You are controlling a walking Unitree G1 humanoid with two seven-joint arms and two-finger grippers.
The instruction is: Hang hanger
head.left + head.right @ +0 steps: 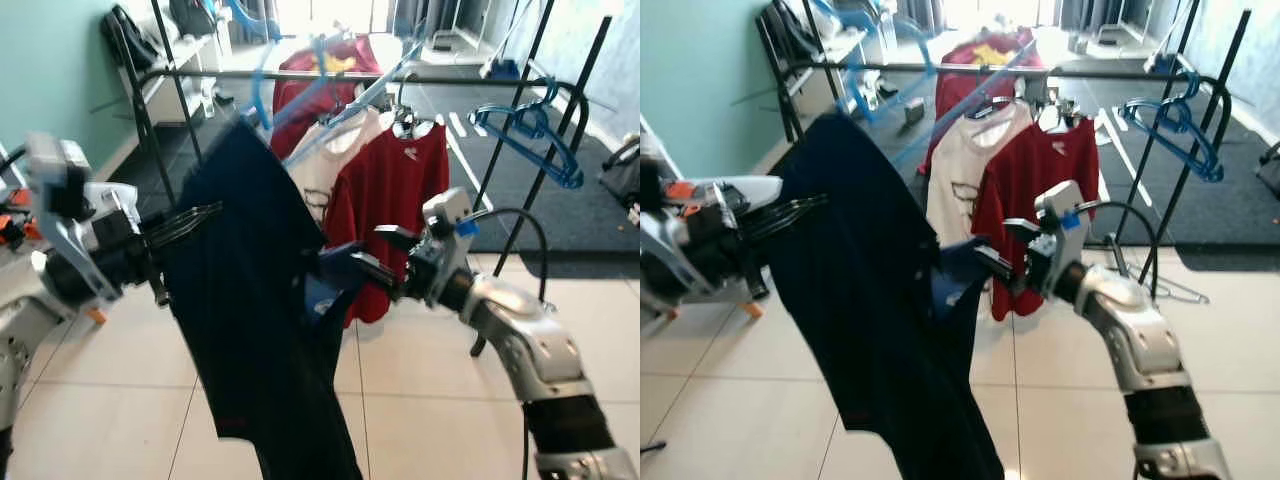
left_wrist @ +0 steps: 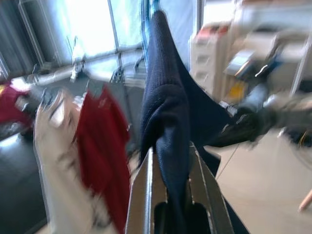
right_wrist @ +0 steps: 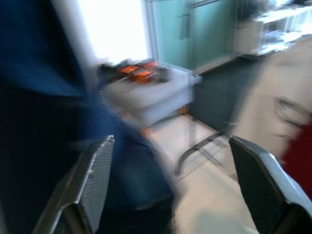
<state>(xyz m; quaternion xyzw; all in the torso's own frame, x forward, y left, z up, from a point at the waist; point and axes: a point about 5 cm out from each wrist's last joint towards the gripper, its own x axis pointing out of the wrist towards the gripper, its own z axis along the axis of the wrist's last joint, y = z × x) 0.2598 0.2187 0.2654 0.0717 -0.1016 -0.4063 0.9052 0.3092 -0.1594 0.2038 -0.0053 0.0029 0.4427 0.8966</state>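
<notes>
Hanger (image 1: 262, 85)—tilted up toward rail (image 1: 330, 75)—with dark garment (image 1: 250, 300): left gripper (image 2: 168, 195) clamps it—right gripper (image 3: 170, 180) fingers apart.

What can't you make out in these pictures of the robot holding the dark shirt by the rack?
- Hanger inside the navy garment: blurred above the cloth in the eye views, so its hook cannot be seen clearly.
- Left gripper grip: the left wrist view shows only cloth between the fingers.
- Right gripper: motion blur hides whether it touches the cloth.
</notes>
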